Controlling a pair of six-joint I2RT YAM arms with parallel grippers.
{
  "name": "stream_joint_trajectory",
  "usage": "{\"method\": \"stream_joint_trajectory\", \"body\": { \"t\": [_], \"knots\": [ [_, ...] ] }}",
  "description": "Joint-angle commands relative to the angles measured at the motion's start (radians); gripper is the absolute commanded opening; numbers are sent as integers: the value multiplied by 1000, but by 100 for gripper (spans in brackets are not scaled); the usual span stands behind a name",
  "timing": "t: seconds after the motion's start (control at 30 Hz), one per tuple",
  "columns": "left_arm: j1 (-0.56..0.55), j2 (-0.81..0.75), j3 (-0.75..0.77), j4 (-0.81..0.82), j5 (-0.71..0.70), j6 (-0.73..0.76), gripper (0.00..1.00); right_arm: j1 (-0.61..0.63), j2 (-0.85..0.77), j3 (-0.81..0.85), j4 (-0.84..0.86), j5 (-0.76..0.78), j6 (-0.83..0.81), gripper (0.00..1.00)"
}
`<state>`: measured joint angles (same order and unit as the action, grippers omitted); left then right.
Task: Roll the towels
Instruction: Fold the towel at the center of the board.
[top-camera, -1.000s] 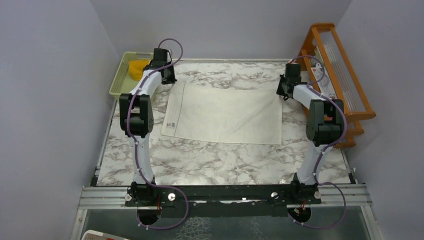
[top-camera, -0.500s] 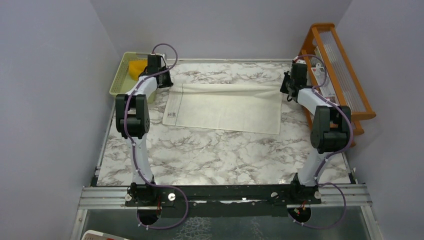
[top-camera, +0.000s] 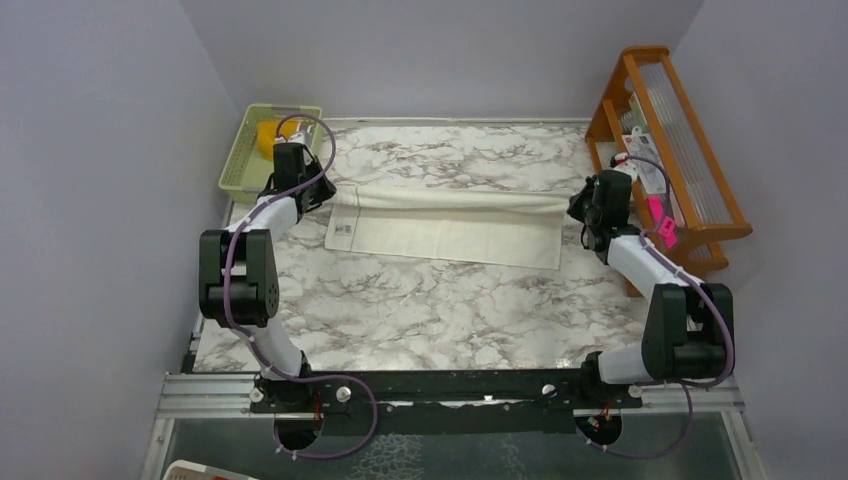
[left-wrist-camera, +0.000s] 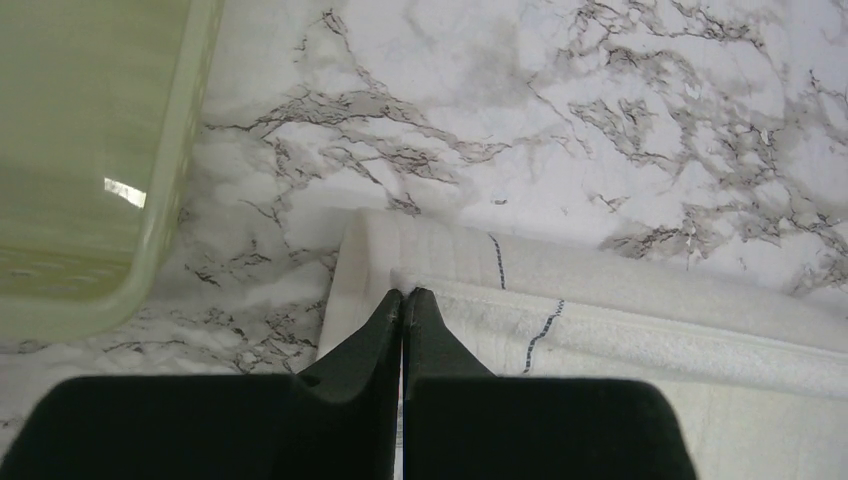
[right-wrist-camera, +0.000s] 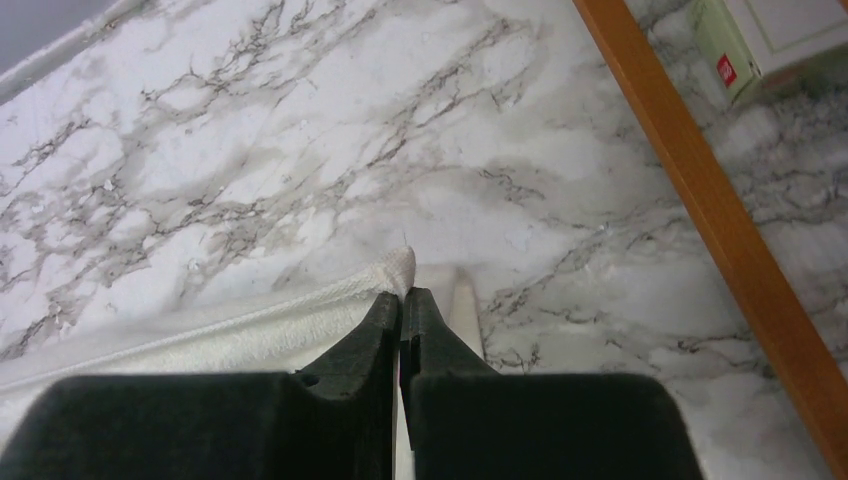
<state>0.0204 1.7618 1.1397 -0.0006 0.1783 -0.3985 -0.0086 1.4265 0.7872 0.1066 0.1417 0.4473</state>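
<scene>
A cream-white towel (top-camera: 450, 232) lies on the marble table, its far edge folded over toward me. My left gripper (top-camera: 318, 192) is shut on the towel's folded left corner (left-wrist-camera: 420, 282). My right gripper (top-camera: 580, 205) is shut on the folded right corner (right-wrist-camera: 398, 268). In both wrist views the fingers (left-wrist-camera: 385, 330) (right-wrist-camera: 385, 325) are pressed together with cloth pinched at their tips. A mustard-yellow cloth (top-camera: 268, 135), likely the second towel, lies in the basket; little of it shows.
A light-green plastic basket (top-camera: 243, 152) stands at the far left corner, close to my left arm; its rim shows in the left wrist view (left-wrist-camera: 170, 180). A wooden rack (top-camera: 680, 130) stands along the right edge, beside my right gripper.
Both grippers have pulled the towel's far edge toward me, folding it over. The visible towel has become a narrower strip. Both arms have drawn back and outward.
</scene>
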Motion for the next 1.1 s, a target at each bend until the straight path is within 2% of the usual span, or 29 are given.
{"method": "stream_joint_trajectory", "body": {
  "t": [0.0,0.23,0.37,0.5,0.63,0.73,0.8,0.83,0.9,0.93,0.97,1.07],
  "knots": [
    [28,-102,-100,113,-123,-49,0,-34,-81,-93,51,100,101,1],
    [21,-139,-223,187,-147,-89,0,-35,-123,-188,24,63,158,1],
    [15,-193,-322,264,-153,-122,1,-34,-167,-226,-11,47,185,12],
    [-18,-295,-455,347,-211,-154,29,-34,-288,-298,-4,39,188,29],
    [-68,-438,-587,402,-275,-181,40,-33,-423,-366,2,65,195,41],
    [-78,-553,-651,418,-325,-185,57,-33,-407,-354,16,58,156,54],
    [-79,-601,-665,428,-358,-185,69,-33,-391,-340,54,8,108,55],
    [-79,-602,-654,430,-353,-178,71,-31,-377,-333,74,-24,94,55],
    [-79,-547,-601,425,-299,-160,70,-18,-328,-302,105,-71,66,55],
    [-79,-496,-560,415,-247,-154,66,-3,-286,-269,98,-89,49,55],
    [-81,-436,-516,408,-164,-153,59,14,-237,-228,81,-105,28,54],
    [-122,-253,-373,376,-37,-145,43,116,-77,-95,9,-101,-39,51]
  ]
}}
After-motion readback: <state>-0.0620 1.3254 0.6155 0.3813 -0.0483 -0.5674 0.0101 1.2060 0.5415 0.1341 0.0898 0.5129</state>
